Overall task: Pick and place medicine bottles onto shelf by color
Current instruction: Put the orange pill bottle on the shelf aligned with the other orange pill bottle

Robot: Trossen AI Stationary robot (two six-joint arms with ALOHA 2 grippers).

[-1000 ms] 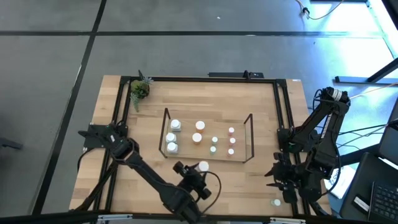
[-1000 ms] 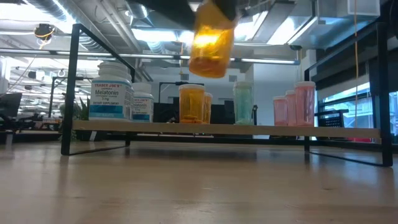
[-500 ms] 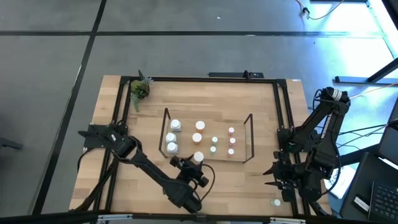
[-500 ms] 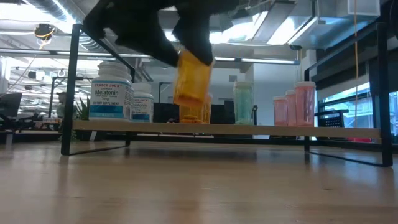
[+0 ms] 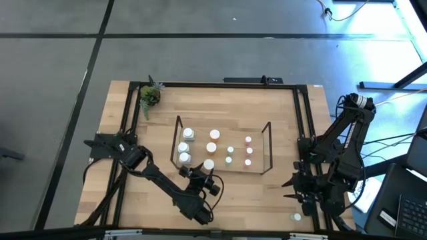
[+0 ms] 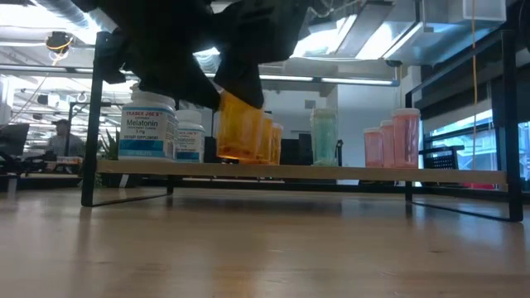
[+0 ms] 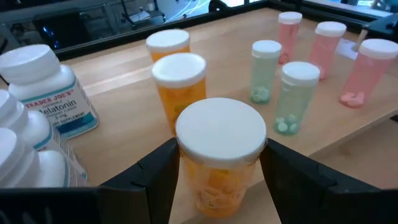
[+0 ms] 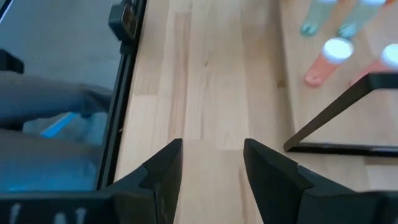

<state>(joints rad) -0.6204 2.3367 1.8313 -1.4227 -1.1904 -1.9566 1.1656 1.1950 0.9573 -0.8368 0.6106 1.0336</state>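
My left gripper (image 5: 204,175) is shut on an orange medicine bottle (image 7: 217,155) with a white cap, at the near edge of the shelf (image 5: 269,148), which is a black wire rack with a light wood board (image 6: 348,173). Just beyond this bottle two orange bottles (image 7: 177,81) stand on the board. White bottles (image 5: 185,148) stand to their left, with teal ones (image 5: 230,155) and pink ones (image 5: 248,151) to their right. My right gripper (image 8: 211,168) waits open over the table's right edge, holding nothing. My left gripper pinches the orange bottle's body just under its cap (image 7: 186,171) between its two fingers, one on each side. The fingers (image 7: 155,180) reach in from the table's near side, tipped slightly down. The bottle stands nearly upright, cap up, its base (image 6: 238,156) at board level; whether it rests there I cannot tell.
A small green plant (image 5: 149,97) sits at the far left corner. A small white-capped thing (image 5: 297,217) lies near the table's near right corner. A black frame (image 5: 299,120) edges the table. Bare wood lies between the shelf and the near edge.
My left gripper has carried the orange bottle down and toward the far edge, from above and in front of the shelf to its near edge beside the other orange bottles. The bottle tipped on the way and now stands nearly upright.
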